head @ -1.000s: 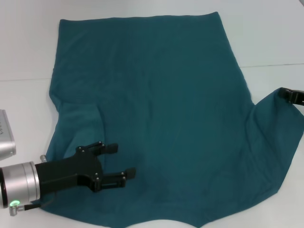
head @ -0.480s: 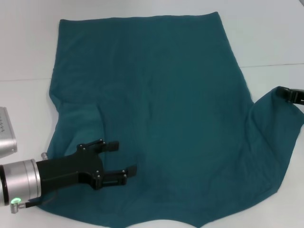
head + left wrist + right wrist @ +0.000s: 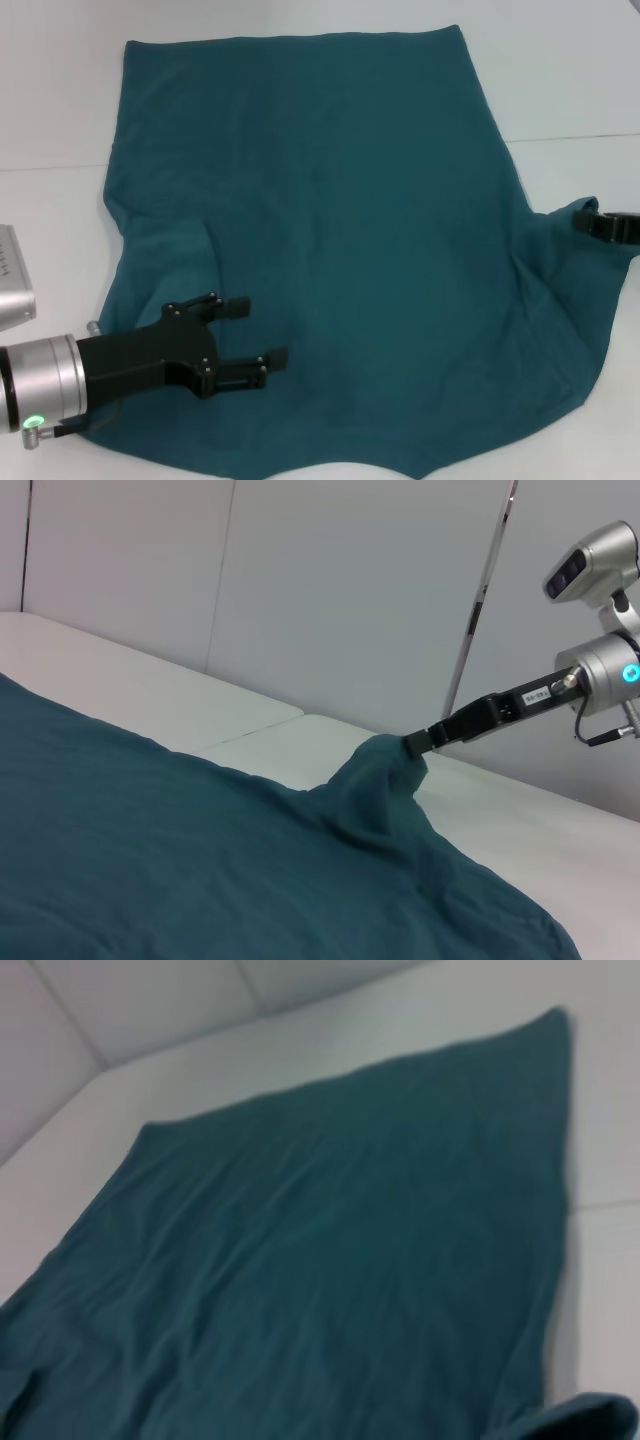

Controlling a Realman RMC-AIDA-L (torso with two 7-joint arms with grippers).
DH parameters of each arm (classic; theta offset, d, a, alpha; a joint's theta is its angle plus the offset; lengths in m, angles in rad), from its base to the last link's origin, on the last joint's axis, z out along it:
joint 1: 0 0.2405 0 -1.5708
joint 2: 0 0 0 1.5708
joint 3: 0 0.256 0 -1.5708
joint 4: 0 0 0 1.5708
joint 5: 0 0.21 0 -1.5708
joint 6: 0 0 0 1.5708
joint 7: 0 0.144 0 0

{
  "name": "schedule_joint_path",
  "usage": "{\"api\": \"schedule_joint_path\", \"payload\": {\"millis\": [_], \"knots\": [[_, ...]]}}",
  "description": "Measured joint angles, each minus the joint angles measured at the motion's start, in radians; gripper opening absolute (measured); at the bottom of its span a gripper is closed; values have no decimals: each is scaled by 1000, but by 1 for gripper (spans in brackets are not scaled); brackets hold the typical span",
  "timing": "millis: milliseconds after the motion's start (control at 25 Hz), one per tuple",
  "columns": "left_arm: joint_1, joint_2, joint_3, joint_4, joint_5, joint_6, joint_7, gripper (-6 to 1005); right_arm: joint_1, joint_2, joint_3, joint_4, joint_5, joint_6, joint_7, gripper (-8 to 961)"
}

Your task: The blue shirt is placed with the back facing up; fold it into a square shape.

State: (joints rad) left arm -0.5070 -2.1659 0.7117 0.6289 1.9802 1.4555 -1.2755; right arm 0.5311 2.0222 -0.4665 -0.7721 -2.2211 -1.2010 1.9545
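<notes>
The blue shirt (image 3: 330, 240) is found spread nearly flat over the middle of the white bench (image 3: 570, 80), plain side up, its straight hem toward the far edge and its neckline at the near edge. No print is visible on the upper face. The left sleeve is seen tucked inward onto the body near the bench's left edge, with a soft crease running alongside it. The left gripper (image 3: 250, 335) is held low over the cloth near the near-left corner of the bench, its jaws parted fully with nothing between them; no fabric is pinched there. The right gripper (image 3: 590, 222) is located at the right edge of the bench, closed on the end of the right sleeve; in the left wrist view the sleeve (image 3: 385, 770) is seen drawn up into a peak above the bench surface under that gripper (image 3: 420, 742), with the rest of the garment lying flat. The right wrist view shows only the broad back of the shirt (image 3: 330, 1250) and a lifted fold at its corner. Progress is judged to be early: one sleeve appears folded in, the second is gripped and raised but not yet laid across the body. The side folds of the body and the lengthwise fold needed for a square shape are judged to be outstanding.
</notes>
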Motion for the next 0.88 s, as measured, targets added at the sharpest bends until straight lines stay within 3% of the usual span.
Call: {"api": "schedule_joint_path", "payload": {"millis": [320,880], "knots": [[-1,0,0,-7,0,0,-1,907,23,1,-50,-45,-13,-81,103,0],[0,2,-2,-8,0,-1,-1,907,106,24,-140,18,-12,48,128,28]]}}
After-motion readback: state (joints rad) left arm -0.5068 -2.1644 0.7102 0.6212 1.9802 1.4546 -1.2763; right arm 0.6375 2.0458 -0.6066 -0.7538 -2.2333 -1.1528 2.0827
